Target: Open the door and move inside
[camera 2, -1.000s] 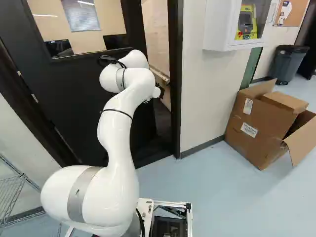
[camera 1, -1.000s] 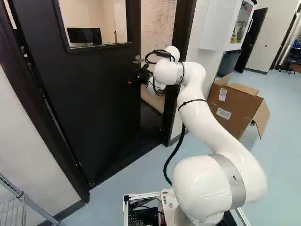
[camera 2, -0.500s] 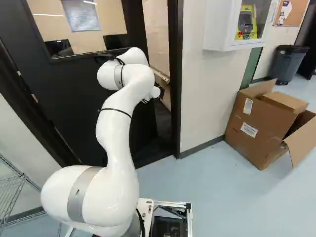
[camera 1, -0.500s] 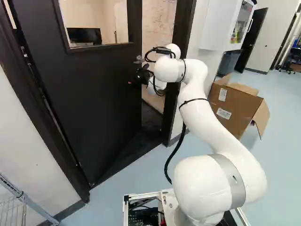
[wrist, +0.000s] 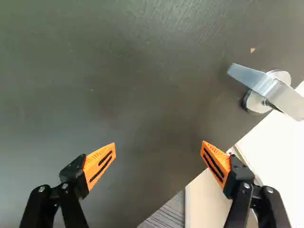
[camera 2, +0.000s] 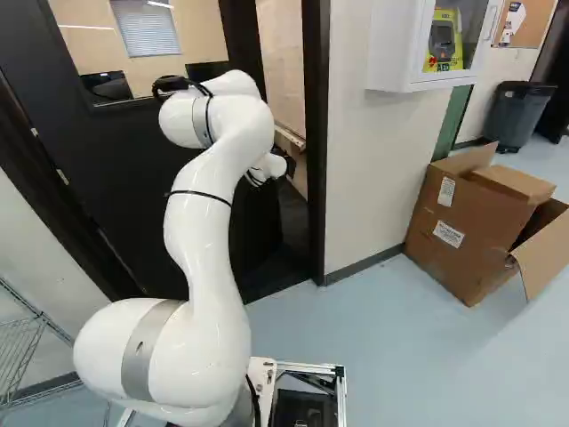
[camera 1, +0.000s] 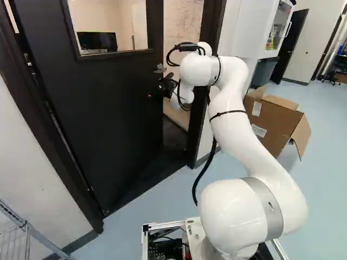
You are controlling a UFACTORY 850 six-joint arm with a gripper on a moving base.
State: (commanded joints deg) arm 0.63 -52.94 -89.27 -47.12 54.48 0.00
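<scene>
In the left base view, my gripper (camera 1: 161, 91) is at the dark door (camera 1: 108, 124), near its free edge and just below the silver lever handle (camera 1: 159, 69). The door stands partly open, with a gap between its edge and the frame (camera 1: 205, 81). The wrist view has my gripper (wrist: 158, 144) wide open, nothing between its orange-padded fingers, facing the flat door surface (wrist: 133, 76). Off beyond one finger lies the lever handle (wrist: 273, 88), outside the gripper. Whether a fingertip touches the door I cannot tell. My arm hides the gripper in the right base view.
Right of the doorway, a wall (camera 2: 364, 169) carries a white cabinet (camera 2: 391, 53). An open cardboard box (camera 2: 462, 231) stands on the floor beside it. A wire rack (camera 1: 16, 238) is at the near left. Through the gap, a pale board (camera 1: 181, 38) shows.
My arm's upper part has risen, bending leftward in the right base view and slightly rightward in the left one. The gripper stays near the same spot by the door. The base has not moved.
</scene>
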